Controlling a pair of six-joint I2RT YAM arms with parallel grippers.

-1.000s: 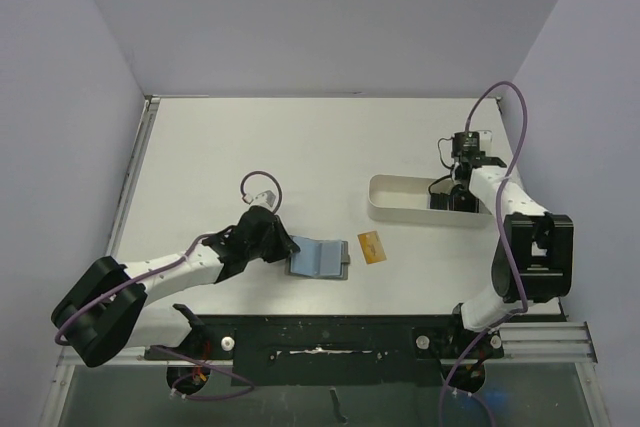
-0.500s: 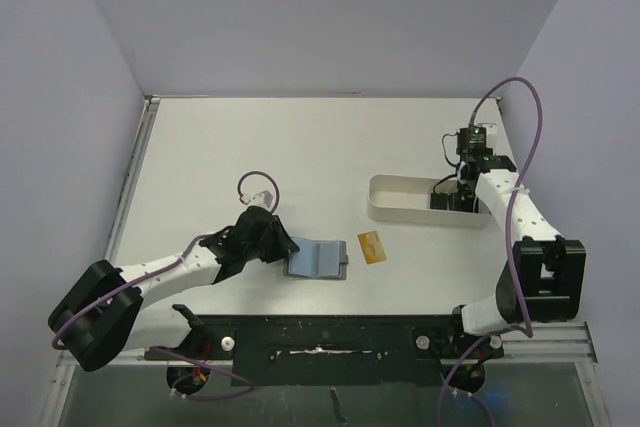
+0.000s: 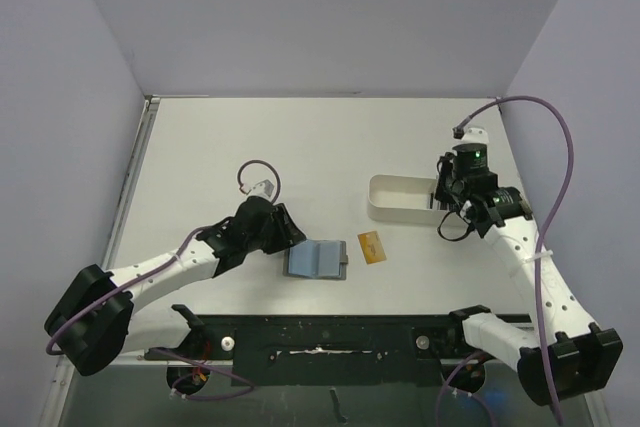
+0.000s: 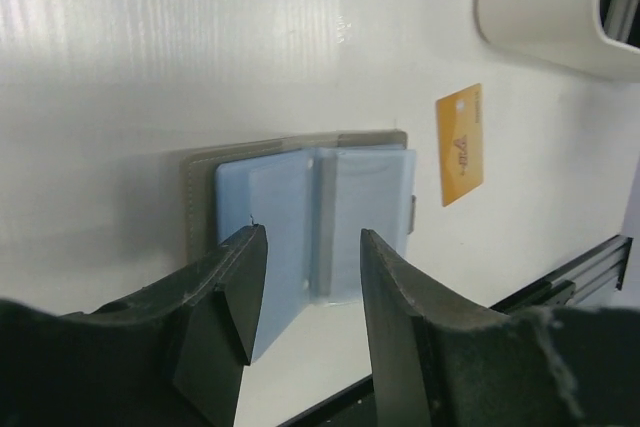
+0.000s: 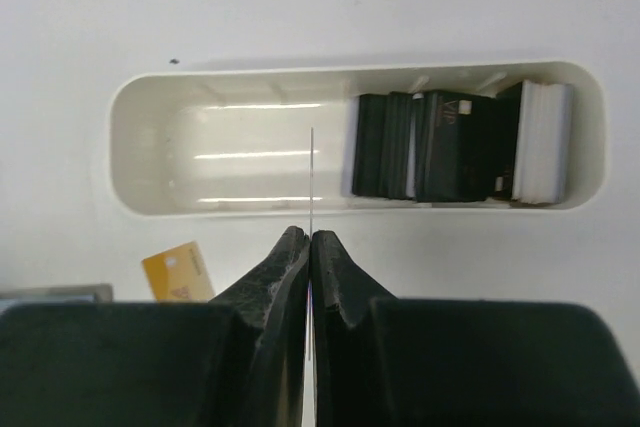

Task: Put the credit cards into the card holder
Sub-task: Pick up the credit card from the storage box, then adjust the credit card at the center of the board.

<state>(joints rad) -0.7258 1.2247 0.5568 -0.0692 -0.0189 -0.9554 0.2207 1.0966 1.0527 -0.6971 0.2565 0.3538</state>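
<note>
Right gripper (image 5: 309, 244): jaws shut on a thin card (image 5: 311, 177), seen edge-on, held over the near wall of the tray (image 5: 150, 162). Dark cards (image 5: 425, 147) are packed in the tray's right end.

Left gripper (image 4: 305, 287): jaws parted narrowly, nothing between them, at the left edge of the wallet (image 4: 280, 197), which is laid open with the blue lining up. An orange card (image 4: 460, 144) lies just right of the wallet.

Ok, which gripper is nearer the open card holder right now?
Left. The left gripper sits open at the card holder's left edge. The right gripper is far off by the white tray, pinching a credit card edge-on.
</note>
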